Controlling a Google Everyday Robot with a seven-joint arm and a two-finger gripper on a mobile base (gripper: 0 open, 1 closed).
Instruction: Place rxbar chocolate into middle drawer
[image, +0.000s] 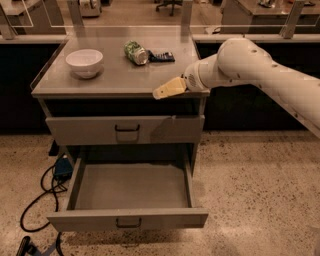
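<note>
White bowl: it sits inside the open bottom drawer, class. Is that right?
No. The camera view shows the white bowl standing on the cabinet top, not inside the open bottom drawer. The gripper hangs at the top's front edge, to the right of the bowl.

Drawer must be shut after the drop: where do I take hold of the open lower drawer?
By the small bail handle centred on the middle drawer front panel, approaching from the front; the drawer is pulled out, so the handle faces outward. The end effector is at the countertop front edge.
</note>
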